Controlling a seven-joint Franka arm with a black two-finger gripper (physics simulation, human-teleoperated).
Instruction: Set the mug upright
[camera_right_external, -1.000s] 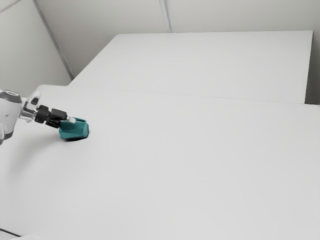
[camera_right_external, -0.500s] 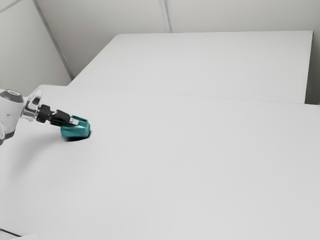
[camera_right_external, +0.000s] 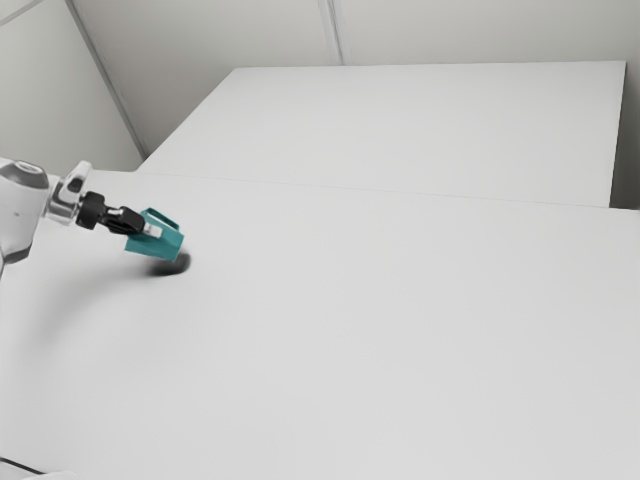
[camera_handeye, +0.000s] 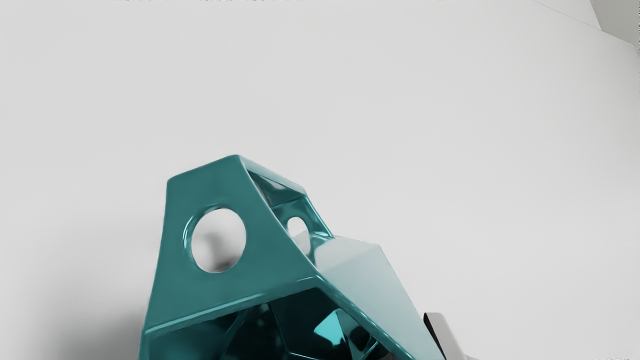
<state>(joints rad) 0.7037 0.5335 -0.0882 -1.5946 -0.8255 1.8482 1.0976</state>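
Exterior view: tool (camera_right_external: 151, 231) grips tilted mug (camera_right_external: 158, 246) above bench (camera_right_external: 380, 330).
Finger spread unclear; white panel (camera_right_external: 430, 130) beyond bench's far edge.

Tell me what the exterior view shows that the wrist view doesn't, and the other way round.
Exterior view: the white arm reaching in from that view's left, the tool's black body, and the mug held tilted, apparently just above the table.

Wrist view: the mug's dark, hollow inside, and the round hole through the side of its handle.

Both: the teal mug and its handle, one pale fingertip beside it, the white table, and shadow cast on it.
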